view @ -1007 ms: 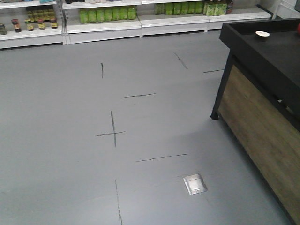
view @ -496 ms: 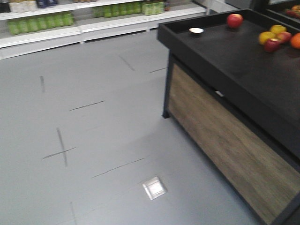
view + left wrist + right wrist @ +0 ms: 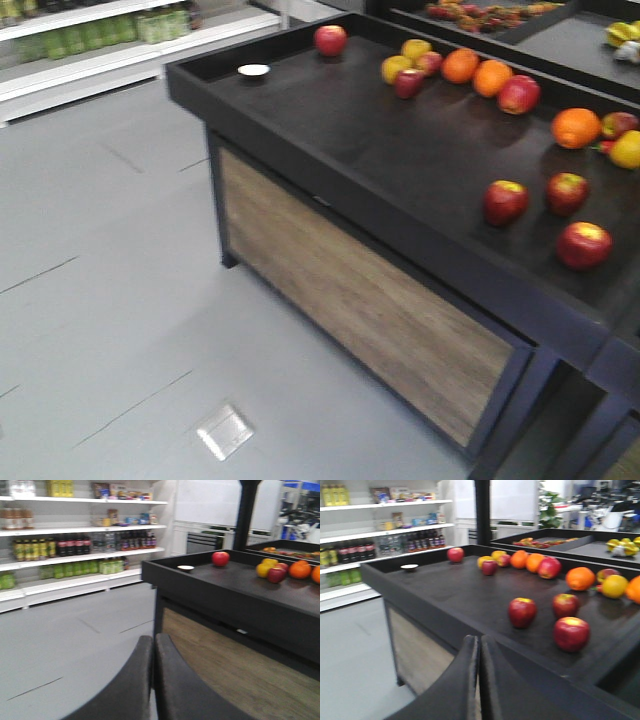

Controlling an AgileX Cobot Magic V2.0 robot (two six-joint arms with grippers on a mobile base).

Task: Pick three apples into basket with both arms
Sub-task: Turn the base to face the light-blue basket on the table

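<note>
Three red apples with yellowish tops lie together near the front right of a black display table (image 3: pixel 330 120): one (image 3: pixel 505 201), a second (image 3: pixel 566 192) and a third (image 3: pixel 584 244). The right wrist view shows the same apples (image 3: pixel 522 612), (image 3: pixel 565 605), (image 3: pixel 571 633) just beyond the table's rim. My right gripper (image 3: pixel 479 639) is shut and holds nothing, short of the rim. My left gripper (image 3: pixel 154 639) is also shut and bare, over the floor beside the table's corner. The basket is out of view.
More fruit sits farther back: a lone red apple (image 3: pixel 330 40), oranges (image 3: pixel 460 65), yellow apples (image 3: pixel 416 48) and a small white dish (image 3: pixel 253 70). Stocked shelves (image 3: pixel 100 30) line the far wall. A metal floor plate (image 3: pixel 224 432) is set in the grey floor.
The front view has swung right: the display table moved from the right edge into the centre, its fruit came into sight, and the shelves slid off to the upper left.
</note>
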